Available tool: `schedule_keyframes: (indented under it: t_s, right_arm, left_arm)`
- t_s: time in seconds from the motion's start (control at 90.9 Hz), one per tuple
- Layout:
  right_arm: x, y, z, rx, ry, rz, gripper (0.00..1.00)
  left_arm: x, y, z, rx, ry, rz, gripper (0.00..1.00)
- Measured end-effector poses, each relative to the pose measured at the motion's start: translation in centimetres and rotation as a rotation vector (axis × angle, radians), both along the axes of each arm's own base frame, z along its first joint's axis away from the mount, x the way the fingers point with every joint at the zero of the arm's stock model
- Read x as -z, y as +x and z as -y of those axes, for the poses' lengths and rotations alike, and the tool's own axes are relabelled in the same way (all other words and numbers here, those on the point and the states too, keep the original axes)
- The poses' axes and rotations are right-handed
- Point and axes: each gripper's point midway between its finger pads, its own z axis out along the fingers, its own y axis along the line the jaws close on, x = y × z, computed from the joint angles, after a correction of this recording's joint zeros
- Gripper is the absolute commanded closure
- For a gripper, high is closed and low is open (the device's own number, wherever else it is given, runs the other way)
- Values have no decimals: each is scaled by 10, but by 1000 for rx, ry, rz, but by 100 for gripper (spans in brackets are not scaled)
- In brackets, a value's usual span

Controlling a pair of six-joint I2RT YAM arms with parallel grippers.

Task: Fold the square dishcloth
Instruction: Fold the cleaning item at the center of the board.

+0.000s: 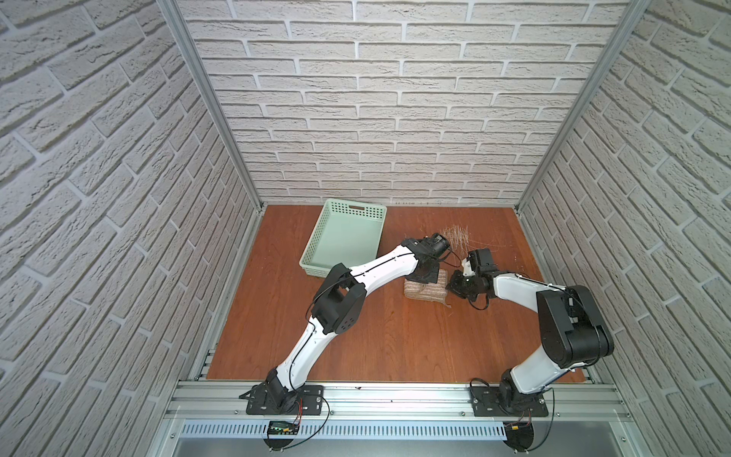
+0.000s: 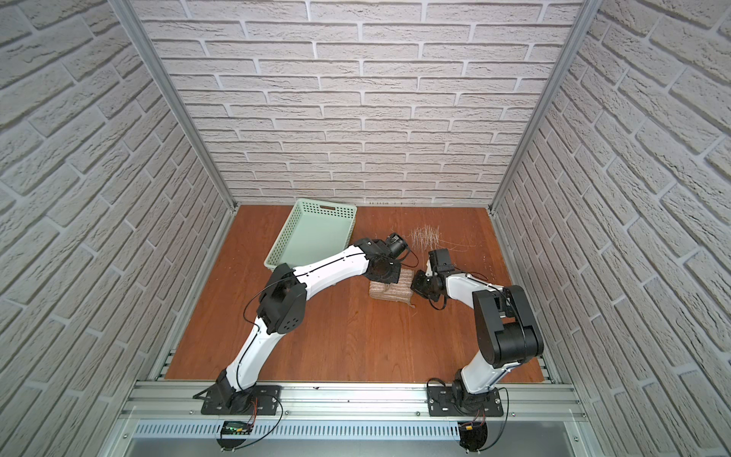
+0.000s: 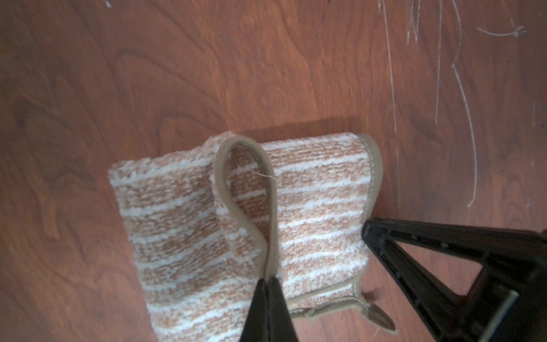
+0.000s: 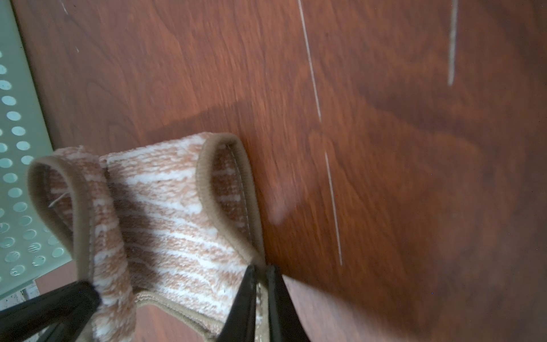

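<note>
In both top views the dishcloth (image 1: 425,294) (image 2: 389,293) sits on the wooden table (image 1: 375,340) (image 2: 348,336), bunched into a small bundle between the two arms. It is near the mint-green basket (image 1: 355,205) (image 2: 325,205) but apart from it. Toward the back wall, pale strands (image 1: 455,236) (image 2: 425,237) lie scattered on the wood. The left gripper (image 1: 429,275) (image 2: 387,275) comes down over the bundle's far side, and the right gripper (image 1: 455,285) (image 2: 418,285) meets its right end. From up here I cannot tell how the fingers stand.

Over to the left wrist camera, and there it is: the left gripper (image 3: 268,285) has both black fingers pressed together on the brown hem (image 3: 245,225). From that pinch the hem stands up in a narrow arch off the striped surface. The lower layer lies flat on the wood, and a small loop (image 3: 379,319) pokes out at one corner. The right gripper (image 3: 367,234) touches the cloth's side edge.

Now the right wrist camera: the right gripper (image 4: 260,274) is nearly closed, with a strip of hem squeezed between its fingers and a second arch rising from the grip. The left gripper (image 4: 85,293) shows at the other raised fold, and the basket's holed wall stands just beyond it.
</note>
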Motion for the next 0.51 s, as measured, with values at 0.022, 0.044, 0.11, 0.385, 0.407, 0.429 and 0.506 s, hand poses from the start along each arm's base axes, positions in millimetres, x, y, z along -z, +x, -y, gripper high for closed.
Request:
schedule_keyframes:
  t_s: [0.022, 0.044, 0.11, 0.385, 0.407, 0.429, 0.506]
  right_arm:
    - [0, 0, 0, 0, 0, 0, 89]
    - [0, 0, 0, 0, 1, -1, 89]
    - [0, 0, 0, -1, 1, 0, 89]
    - [1, 0, 0, 0, 1, 1, 92]
    - [1, 0, 0, 0, 1, 1, 92]
    - [1, 0, 0, 0, 1, 1, 92]
    - [1, -1, 0, 0, 1, 1, 93]
  left_arm:
    - [1, 0, 1, -1, -3, -3, 100]
    - [1, 0, 1, -1, -5, -5, 100]
    - [2, 0, 3, -6, -15, -8, 100]
    - [-2, 3, 14, -19, -73, -9, 100]
    - [-2, 3, 15, -19, -78, -9, 100]
    - [-2, 3, 16, -19, -83, -9, 100]
    - [-4, 3, 20, -15, -101, -11, 100]
